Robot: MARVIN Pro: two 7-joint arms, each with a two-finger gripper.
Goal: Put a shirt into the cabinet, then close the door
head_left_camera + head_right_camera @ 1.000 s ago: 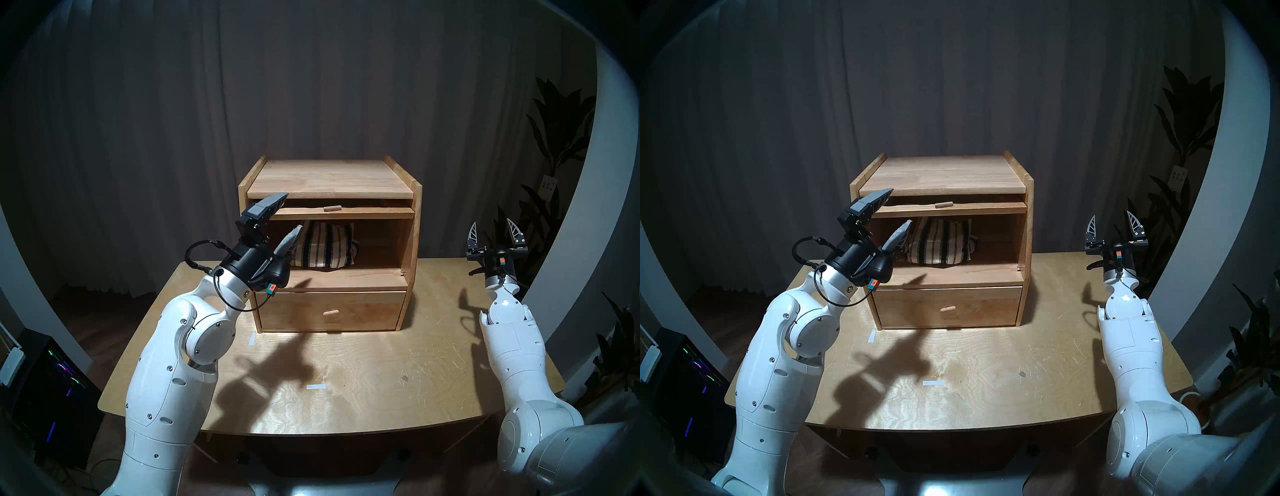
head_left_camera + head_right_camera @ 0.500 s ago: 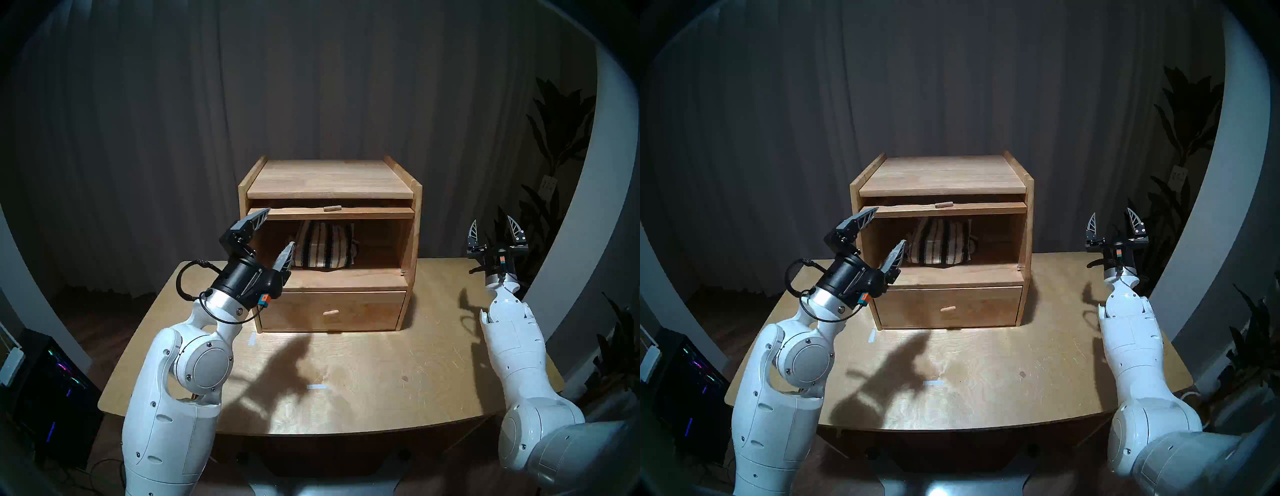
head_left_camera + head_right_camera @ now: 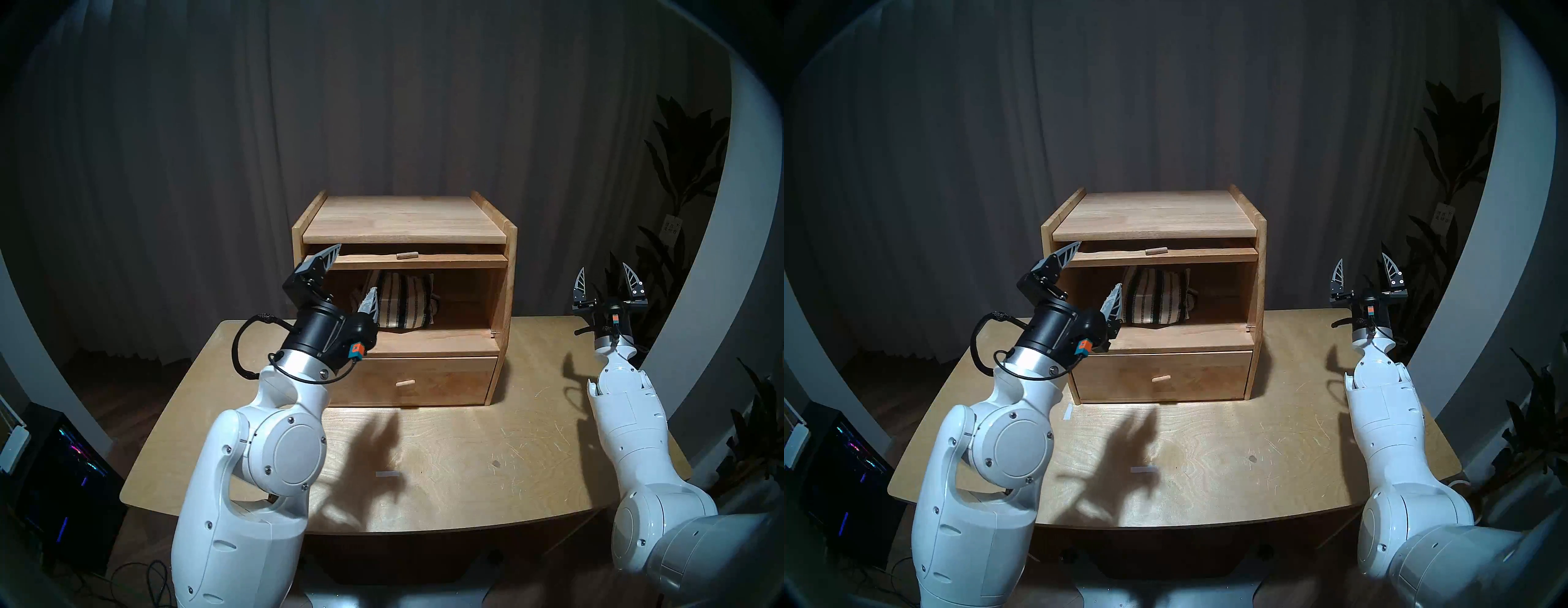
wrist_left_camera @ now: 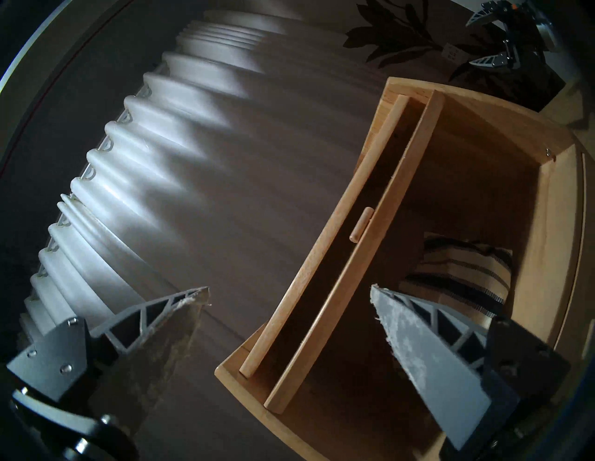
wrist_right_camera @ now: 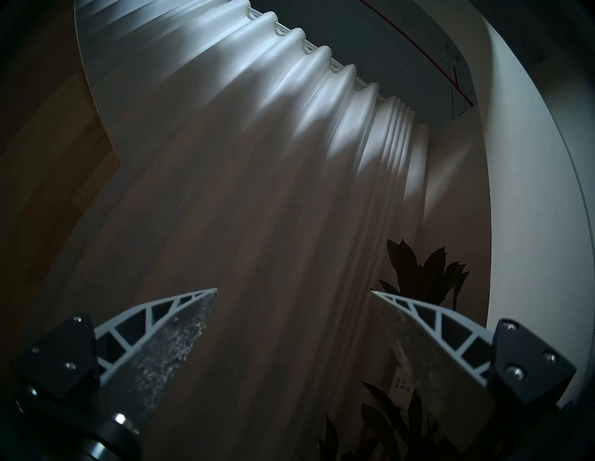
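A: Where's the shirt (image 3: 401,306)?

B: Inside the cabinet (image 3: 405,220), main compartment, toward the back, left of centre. Bunched up, stripes showing.

A: Door (image 3: 424,260)?

B: Flipped up & slid in under the top board, only its front edge and peg handle (image 3: 407,255) show. Compartment's open.

A: Left gripper (image 3: 354,274)?

B: At the compartment's front-left corner, jaws spread wide, nothing in them. Upper finger by the door's left end; can't tell if it touches.

A: Right gripper (image 3: 607,278)?

B: Off to the right above the table (image 3: 466,458), well apart from the cabinet. Jaws wide, empty, pointing up.
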